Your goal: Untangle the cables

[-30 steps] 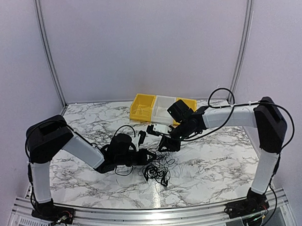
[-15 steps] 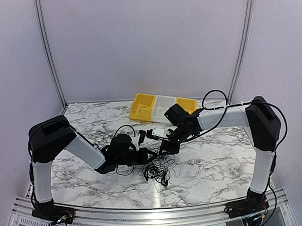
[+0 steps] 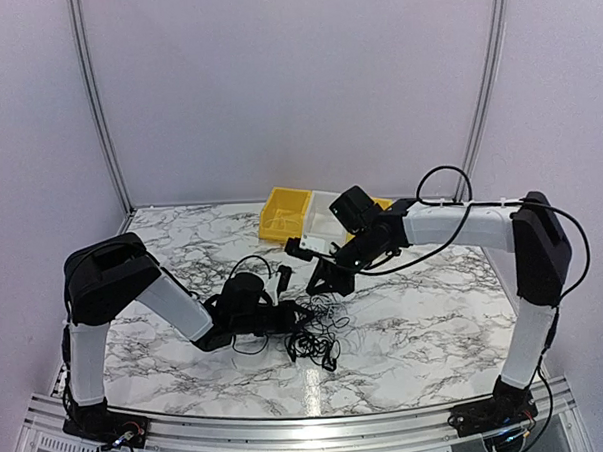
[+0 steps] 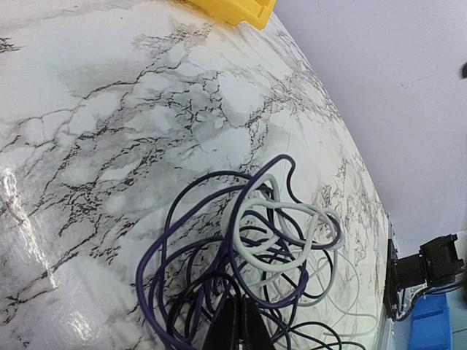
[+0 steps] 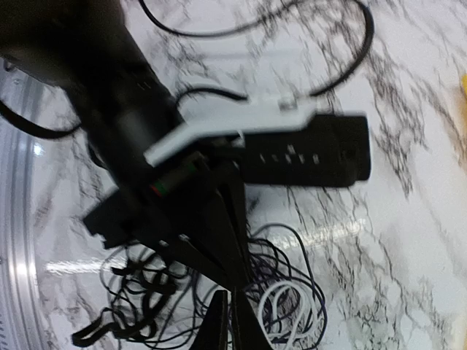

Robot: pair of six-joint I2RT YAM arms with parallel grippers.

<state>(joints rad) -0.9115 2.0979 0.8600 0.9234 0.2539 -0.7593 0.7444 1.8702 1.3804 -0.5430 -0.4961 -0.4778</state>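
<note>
The left gripper (image 4: 237,322) is clenched tight, its tips buried in the cables (image 4: 219,277) and apparently pinching a dark strand. A whitish cable (image 4: 288,219) loops at 1 o'clock from those tips. The right gripper (image 5: 232,321) is clamped shut too, at the knot's 12 o'clock; blur hides whether it has a strand. Overhead, the knot lies toward 6 o'clock on the marble table (image 3: 426,321), with a yellow bin (image 3: 286,214) at 12.

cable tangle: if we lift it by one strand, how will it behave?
Likely floppy: the cables lie in slack, curling loops. Probably light, since every strand is thin. The loops interlace, so the whole knot would probably drag along.
</note>
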